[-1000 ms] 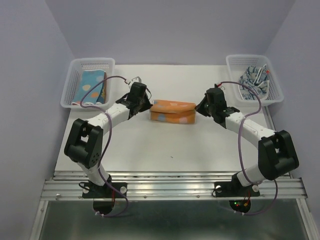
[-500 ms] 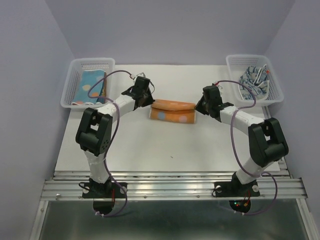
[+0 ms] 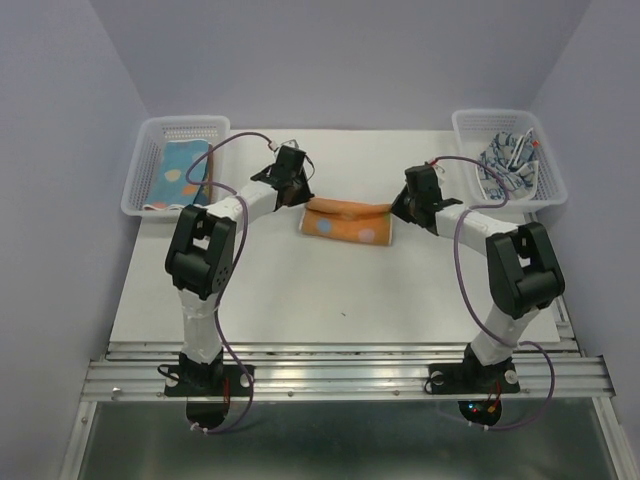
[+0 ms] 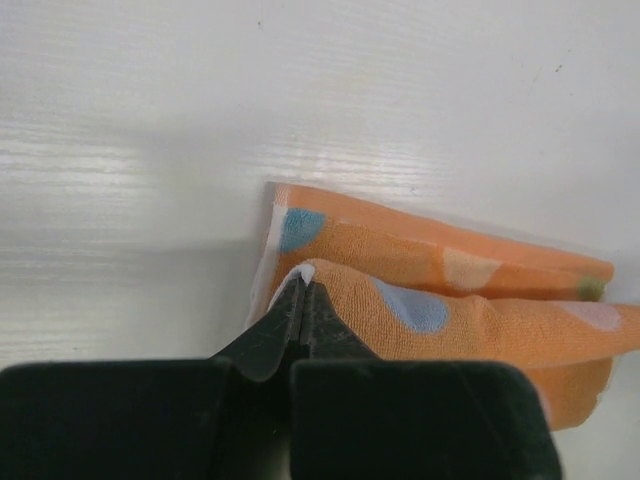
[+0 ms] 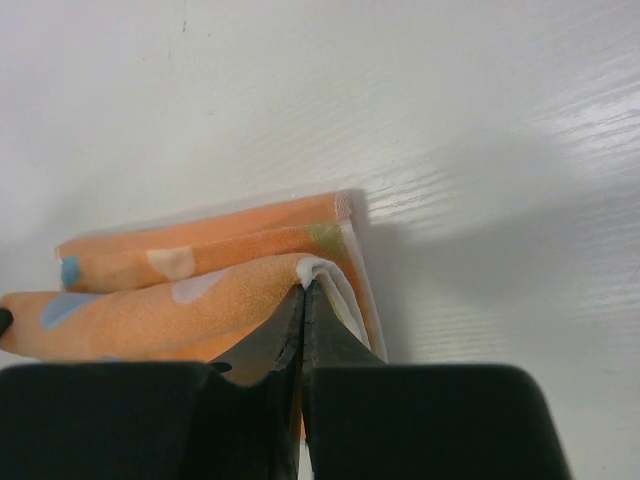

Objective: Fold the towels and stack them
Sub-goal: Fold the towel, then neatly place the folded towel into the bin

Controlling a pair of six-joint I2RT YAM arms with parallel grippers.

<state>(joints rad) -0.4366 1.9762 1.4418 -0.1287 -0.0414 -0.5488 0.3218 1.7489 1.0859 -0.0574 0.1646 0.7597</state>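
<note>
Top external: white table (image 3: 330,290) bears orange towel (image 3: 345,222) — walls (image 3: 340,60) seemingly lilac.

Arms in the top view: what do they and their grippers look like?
The left arm and right arm have white links, chunky black joints and a purple cable looping alongside each. The left gripper and right gripper are black, tapering to thin tips.
</note>
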